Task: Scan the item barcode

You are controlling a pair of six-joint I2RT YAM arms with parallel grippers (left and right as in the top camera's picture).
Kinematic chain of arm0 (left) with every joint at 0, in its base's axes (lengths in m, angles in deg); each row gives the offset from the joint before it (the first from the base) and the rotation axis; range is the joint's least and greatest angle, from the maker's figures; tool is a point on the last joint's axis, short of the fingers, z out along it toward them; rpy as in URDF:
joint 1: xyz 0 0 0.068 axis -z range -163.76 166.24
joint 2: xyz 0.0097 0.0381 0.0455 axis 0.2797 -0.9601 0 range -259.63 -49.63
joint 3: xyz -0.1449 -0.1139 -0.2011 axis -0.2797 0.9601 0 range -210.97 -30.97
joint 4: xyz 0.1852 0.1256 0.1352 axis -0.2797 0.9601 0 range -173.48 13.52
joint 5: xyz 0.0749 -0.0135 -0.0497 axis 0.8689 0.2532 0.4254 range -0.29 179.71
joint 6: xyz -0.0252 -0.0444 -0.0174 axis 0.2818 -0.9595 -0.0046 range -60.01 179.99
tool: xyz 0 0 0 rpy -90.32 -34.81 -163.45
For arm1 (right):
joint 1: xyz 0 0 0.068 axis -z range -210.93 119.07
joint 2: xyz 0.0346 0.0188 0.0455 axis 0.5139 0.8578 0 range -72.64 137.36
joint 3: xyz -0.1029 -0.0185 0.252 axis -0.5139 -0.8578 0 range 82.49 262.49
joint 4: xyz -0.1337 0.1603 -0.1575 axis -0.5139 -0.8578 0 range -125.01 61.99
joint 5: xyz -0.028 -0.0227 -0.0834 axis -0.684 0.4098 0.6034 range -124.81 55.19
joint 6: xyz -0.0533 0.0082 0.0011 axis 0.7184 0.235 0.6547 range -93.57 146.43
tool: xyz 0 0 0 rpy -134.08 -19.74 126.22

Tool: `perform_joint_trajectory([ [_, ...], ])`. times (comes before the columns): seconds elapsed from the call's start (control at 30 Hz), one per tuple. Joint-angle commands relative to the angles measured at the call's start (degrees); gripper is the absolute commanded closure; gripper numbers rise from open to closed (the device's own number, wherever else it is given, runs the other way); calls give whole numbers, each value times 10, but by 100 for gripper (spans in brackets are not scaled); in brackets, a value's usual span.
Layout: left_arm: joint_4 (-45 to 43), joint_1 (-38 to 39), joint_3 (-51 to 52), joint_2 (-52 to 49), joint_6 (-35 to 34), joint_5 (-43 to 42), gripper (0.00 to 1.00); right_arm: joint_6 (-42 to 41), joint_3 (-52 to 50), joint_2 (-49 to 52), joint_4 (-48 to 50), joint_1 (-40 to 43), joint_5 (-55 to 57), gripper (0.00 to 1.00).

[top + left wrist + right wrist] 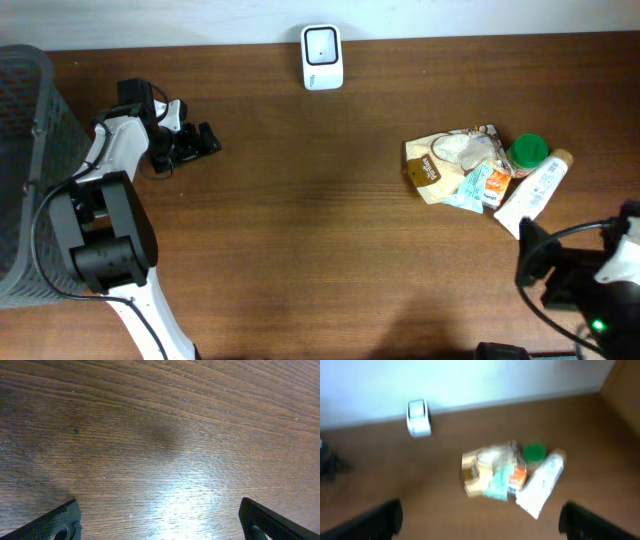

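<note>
Spanning the view, the wooden counter (320,240) has a grey bin (25,150) at its left end. Left end effector (159,522) and right end effector (480,520): fingers spread wide, holding nothing. The pile of packets (450,165) with a toothpaste tube (535,190) lies at right, the white scanner (322,57) at the far edge.

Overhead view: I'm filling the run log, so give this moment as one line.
left end effector: open, empty | right end effector: open, empty | items: piled, not held | scanner: far edge
</note>
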Motion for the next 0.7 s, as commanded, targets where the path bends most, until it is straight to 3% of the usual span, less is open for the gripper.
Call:
perform_joint_trajectory([
  [0.0,5,-6,13,-17,5,19,1,6,-182,-89,150,-29,7,2],
  [0.13,5,-6,13,-17,5,19,1,6,-462,-217,424,-78,7,2],
  [0.23,5,-6,13,-17,5,19,1,6,-597,-280,546,-103,9,2],
  [0.4,5,-6,13,-17,5,19,1,4,-722,-348,628,-120,9,2],
  [0.67,5,-6,13,-17,5,19,1,4,-800,-379,634,-120,7,2],
])
